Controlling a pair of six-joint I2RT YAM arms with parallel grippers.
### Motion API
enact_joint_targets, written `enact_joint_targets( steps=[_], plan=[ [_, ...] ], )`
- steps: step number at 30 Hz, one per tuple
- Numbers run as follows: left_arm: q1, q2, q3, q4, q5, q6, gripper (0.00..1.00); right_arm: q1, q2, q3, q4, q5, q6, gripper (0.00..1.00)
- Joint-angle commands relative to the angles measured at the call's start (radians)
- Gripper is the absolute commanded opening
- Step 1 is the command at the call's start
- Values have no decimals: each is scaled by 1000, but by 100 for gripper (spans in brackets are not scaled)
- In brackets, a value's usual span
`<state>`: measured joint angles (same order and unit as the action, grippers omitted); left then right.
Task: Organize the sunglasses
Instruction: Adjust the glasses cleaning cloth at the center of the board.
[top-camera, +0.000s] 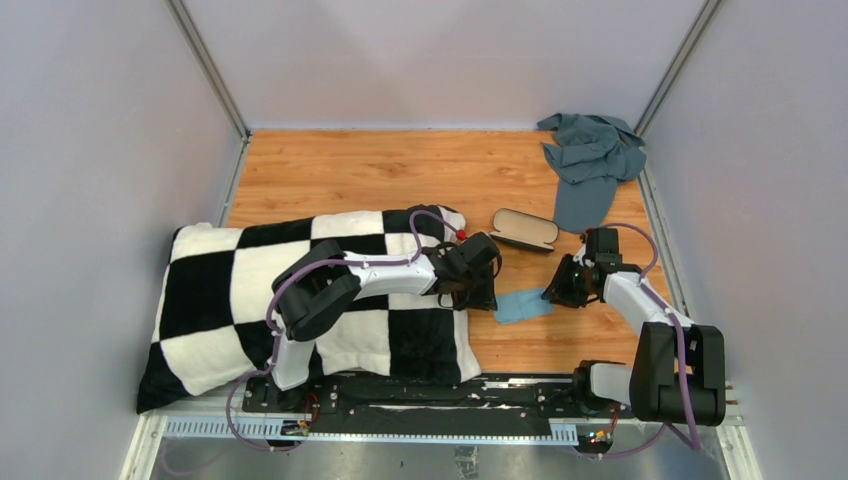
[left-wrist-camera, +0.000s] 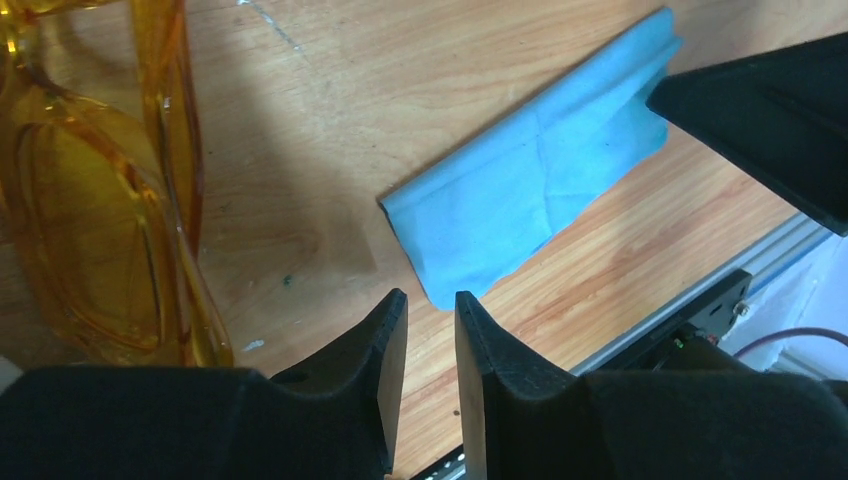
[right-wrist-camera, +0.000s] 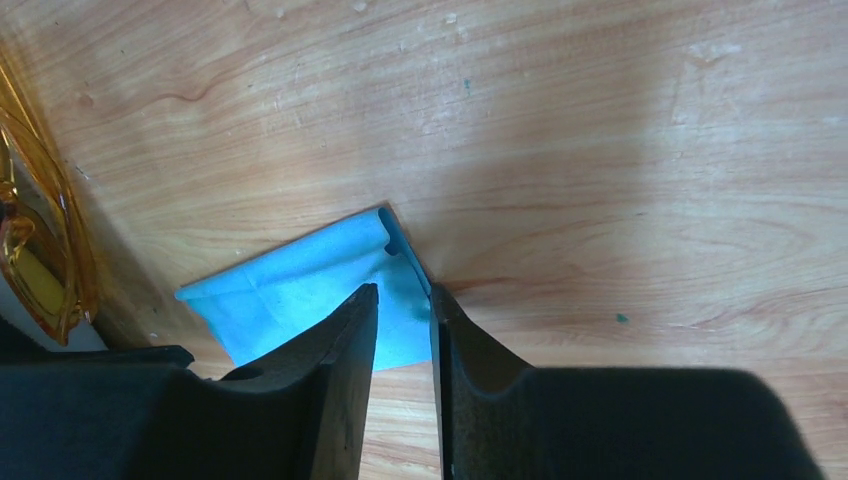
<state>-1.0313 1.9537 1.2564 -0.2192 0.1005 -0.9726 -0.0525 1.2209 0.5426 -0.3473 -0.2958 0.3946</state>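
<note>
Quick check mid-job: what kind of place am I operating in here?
Most likely a lab robot test cell: plain grey walls on aluminium posts enclose a wood-grain tabletop, and the left arm and right arm are bolted to a metal rail at its near edge.

Top view looks down from high behind; wrist views peer closely past left tool (left-wrist-camera: 431, 300) and right tool (right-wrist-camera: 404, 292) at one shared blue cloth (left-wrist-camera: 530, 190) ahead.
</note>
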Motion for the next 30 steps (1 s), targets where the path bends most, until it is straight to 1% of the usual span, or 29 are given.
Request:
enact_joint_targets(
  steps=[1, 4, 9, 14, 18, 20, 30],
  plan=[
    [-20, 29, 20, -44, -82, -46, 29, 8, 6, -21, -55, 14, -34, 29],
    [-22, 55, 49, -87, -96, -40, 28, 11, 12, -21, -52, 12, -36, 25],
    [-22, 62, 60, -97, -144, -46, 28, 11, 8, -18, -50, 2, -40, 25],
    [-22, 94, 84, -80, -119, -61, 28, 12, 14, -15, -50, 1, -40, 28],
    [-22, 114, 81, -58, -83, -77, 28, 13, 10, -18, -50, 7, -39, 33],
    [-22, 121, 75, -51, -73, -81, 27, 13, 9, -19, -48, 10, -40, 34],
    [-23, 131, 64, -21, -67, -103, 22, 13, 7, -19, -48, 6, -42, 34]
  ],
)
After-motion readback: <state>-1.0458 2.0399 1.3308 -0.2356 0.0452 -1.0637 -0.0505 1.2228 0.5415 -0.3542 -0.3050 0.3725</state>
